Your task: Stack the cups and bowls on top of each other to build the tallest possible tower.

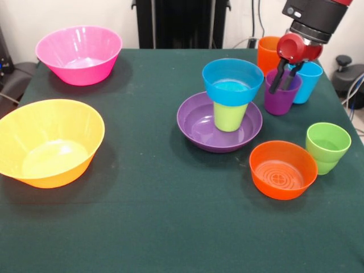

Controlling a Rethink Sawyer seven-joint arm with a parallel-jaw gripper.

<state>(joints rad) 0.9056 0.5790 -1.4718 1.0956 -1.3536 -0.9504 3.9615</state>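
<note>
front view, high, angled onto table (159, 227)

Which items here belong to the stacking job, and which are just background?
Job items: tower of purple bowl, lime-yellow cup and blue bowl; pink bowl; yellow-orange bowl; orange bowl; purple cup; light blue cup; orange cup; green cup; gripper.

Background: green tablecloth; cables at the right edge.
</note>
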